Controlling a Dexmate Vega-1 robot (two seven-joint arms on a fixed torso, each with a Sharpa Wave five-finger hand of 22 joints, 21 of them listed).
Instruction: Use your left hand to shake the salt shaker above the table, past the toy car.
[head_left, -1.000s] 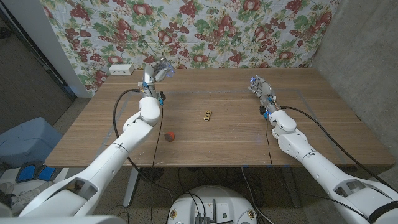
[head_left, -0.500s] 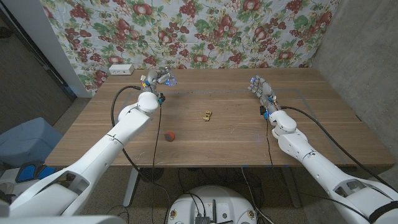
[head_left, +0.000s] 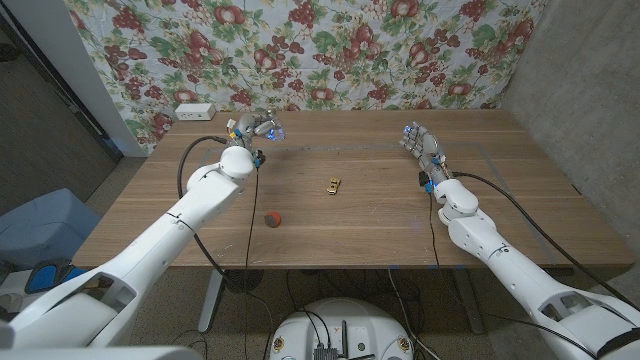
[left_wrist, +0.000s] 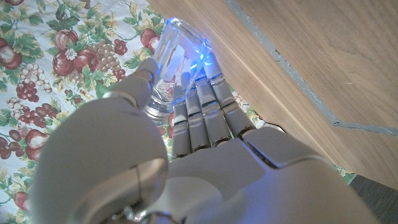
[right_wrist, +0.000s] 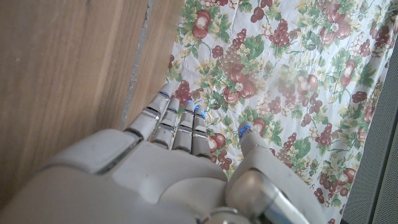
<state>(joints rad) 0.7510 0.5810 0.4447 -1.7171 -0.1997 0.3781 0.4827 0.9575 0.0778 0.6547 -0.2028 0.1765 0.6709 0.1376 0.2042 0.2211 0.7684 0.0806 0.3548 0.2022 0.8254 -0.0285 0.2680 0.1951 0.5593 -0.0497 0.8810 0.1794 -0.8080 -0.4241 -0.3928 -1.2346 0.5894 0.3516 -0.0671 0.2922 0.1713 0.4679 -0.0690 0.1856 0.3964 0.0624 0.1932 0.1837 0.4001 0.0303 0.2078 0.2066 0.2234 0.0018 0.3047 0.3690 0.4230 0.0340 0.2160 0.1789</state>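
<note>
My left hand is raised above the far left part of the table and grips a clear glass salt shaker, tipped toward the middle. In the left wrist view the shaker sits between thumb and fingers, lit blue. A small yellow toy car stands on the table's middle, nearer to me and to the right of the shaker. My right hand holds nothing, fingers apart, palm upright over the right side of the table; in the right wrist view its fingers reach toward the cloth.
A small red ball-like object lies on the wooden table near the car. A white power strip sits at the far left corner. A floral cloth hangs behind the table.
My left hand has lowered the shaker and tipped it further over; the left elbow rose. The right hand, car and red object have not moved.
</note>
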